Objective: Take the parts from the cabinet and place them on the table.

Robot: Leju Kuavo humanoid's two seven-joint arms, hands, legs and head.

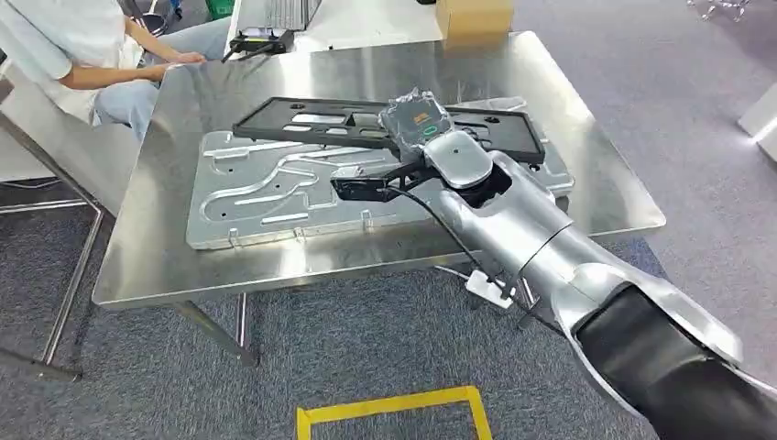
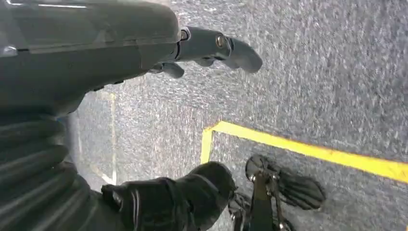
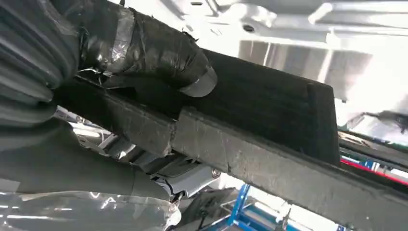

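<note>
Desk: silver plate lies flat at left, black frame part held up above its far edge. My right hand grips that frame's near rail, thumb clamped over the top. Best practice, I judge: lower until the frame sits flat, then loosen fingers without dragging it. Left hand hangs over carpet, fingers apart, holding nothing.
</note>
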